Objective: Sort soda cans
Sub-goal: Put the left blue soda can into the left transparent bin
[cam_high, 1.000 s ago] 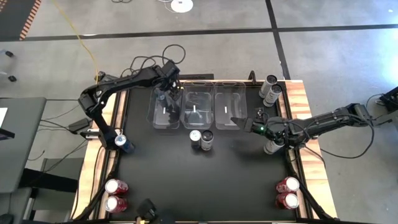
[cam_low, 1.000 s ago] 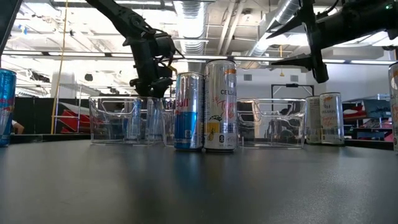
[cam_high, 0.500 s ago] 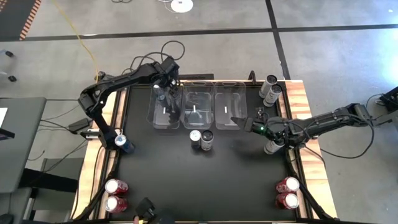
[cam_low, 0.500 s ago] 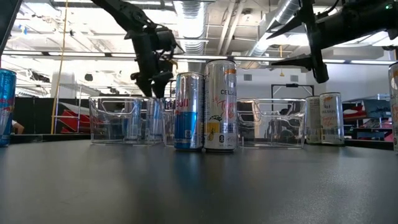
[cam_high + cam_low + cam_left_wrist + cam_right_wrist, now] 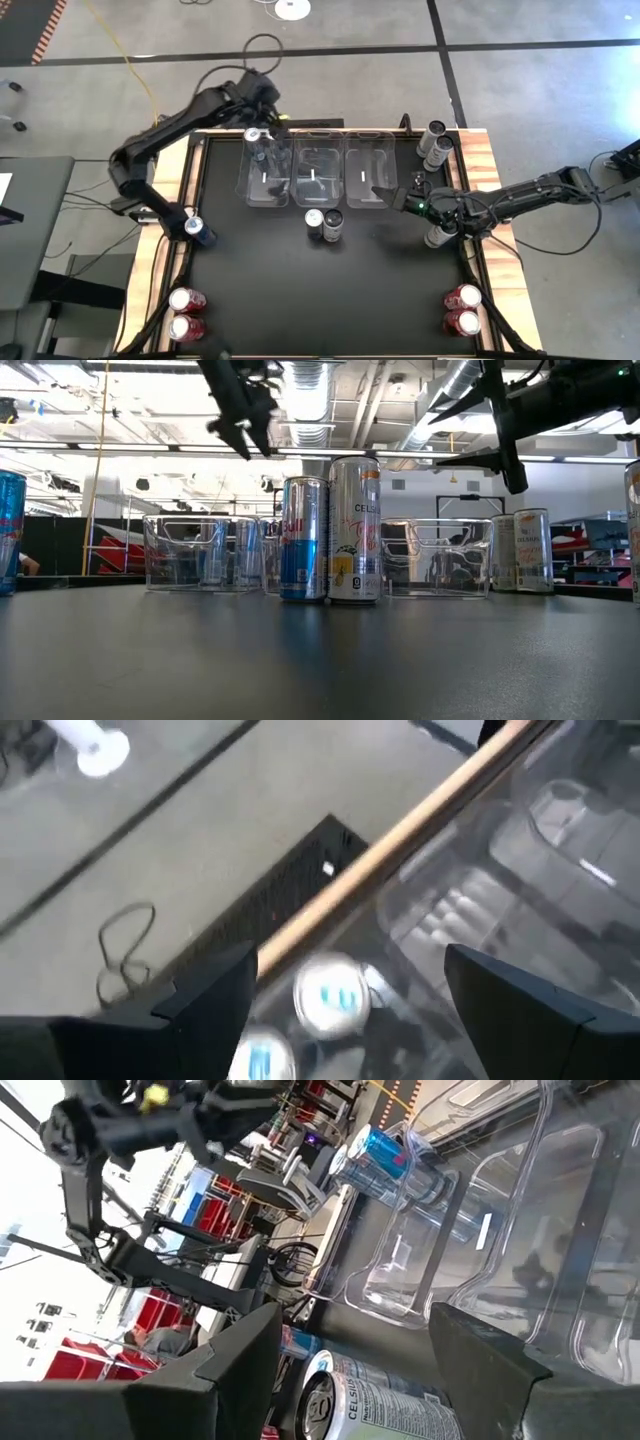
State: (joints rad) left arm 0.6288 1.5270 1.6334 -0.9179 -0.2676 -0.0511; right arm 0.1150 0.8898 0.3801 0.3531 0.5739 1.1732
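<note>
Left hand (image 5: pixel 243 432) open above left bin (image 5: pixel 265 172) — two cans (image 5: pixel 254 137) inside, right hand (image 5: pixel 378 191) open — empty

Three clear plastic bins (image 5: pixel 314 170) are set side by side at the far middle of the black table (image 5: pixel 320 290), which is framed by wooden edging (image 5: pixel 487 190). Cables (image 5: pixel 235 95) are strewn on the grey floor (image 5: pixel 520 90) beyond.

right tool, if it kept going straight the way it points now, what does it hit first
Probably the right-hand clear bin: the right tool, open, points across the table with its tips at that bin's near corner. Depth is unclear; held higher, it might pass over the rim instead.
</note>
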